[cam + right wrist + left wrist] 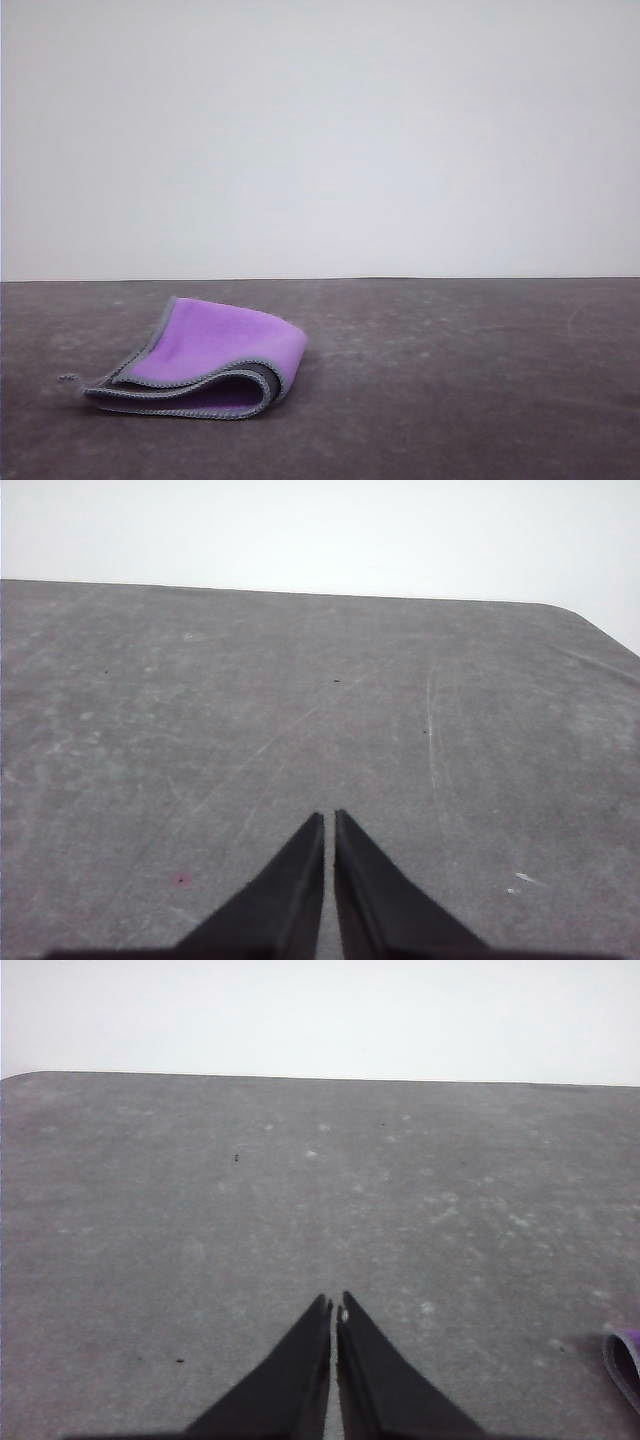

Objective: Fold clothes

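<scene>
One folded purple cloth [215, 350] on one grey table [450, 380]; two claws, left [334, 1306] and right [329, 817], both pinched closed, empty.

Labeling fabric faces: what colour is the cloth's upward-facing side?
Bright purple, with grey stitched edging, on the folded cloth. Clearest in the front view.

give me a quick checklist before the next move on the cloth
1. Cloth folded: ok, doubled over, purple face up, grey edging along the near side.
2. Fold tidy: not ok, the right end bulges open in a loop.
3. Left gripper free: ok, shut, holding nothing.
4. Right gripper free: ok, shut, above bare table.
5. Cloth near left gripper: ok, its edge shows in the left wrist view.
</scene>
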